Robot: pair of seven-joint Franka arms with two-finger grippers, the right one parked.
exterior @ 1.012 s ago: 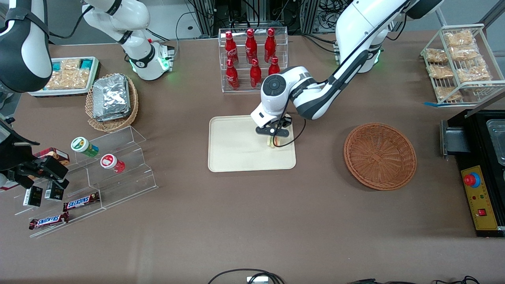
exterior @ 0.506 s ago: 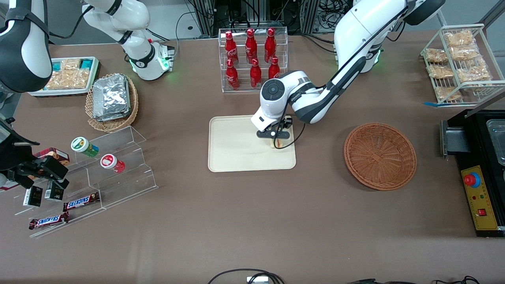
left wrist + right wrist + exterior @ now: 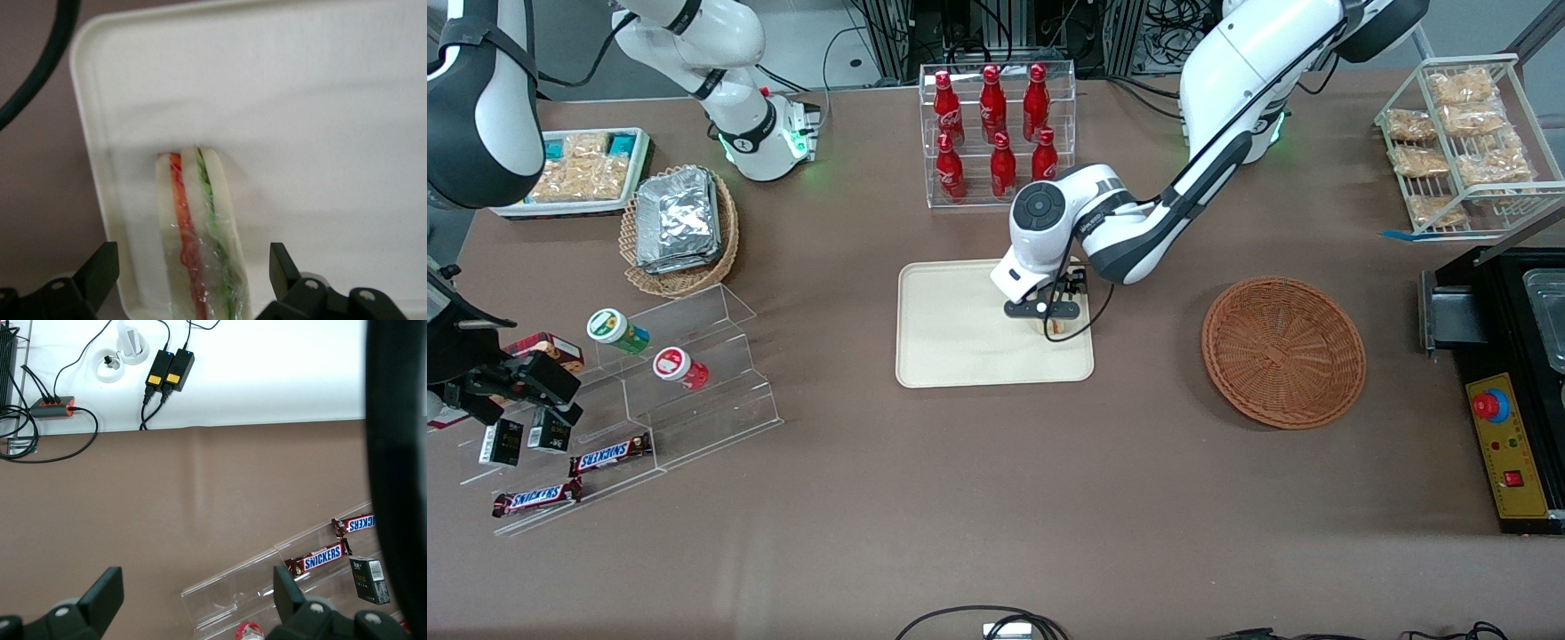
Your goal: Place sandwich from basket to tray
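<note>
Claw (image 3: 193, 280) spread wide, gripping nothing; wrapped sandwich (image 3: 197, 233) showing red and green layers, on tray (image 3: 320, 100)

We see a brown table (image 3: 978, 498) carrying the cream tray (image 3: 951, 342) at its middle and the reddish-brown basket (image 3: 1283, 351) toward the working arm's end. The gripper (image 3: 1047, 313) hangs above the tray, fingers (image 3: 100, 270) spread apart. A bottle rack (image 3: 996, 133), a foil-packet basket (image 3: 680, 229) and clear acrylic steps (image 3: 685, 391) also rest on it.
</note>
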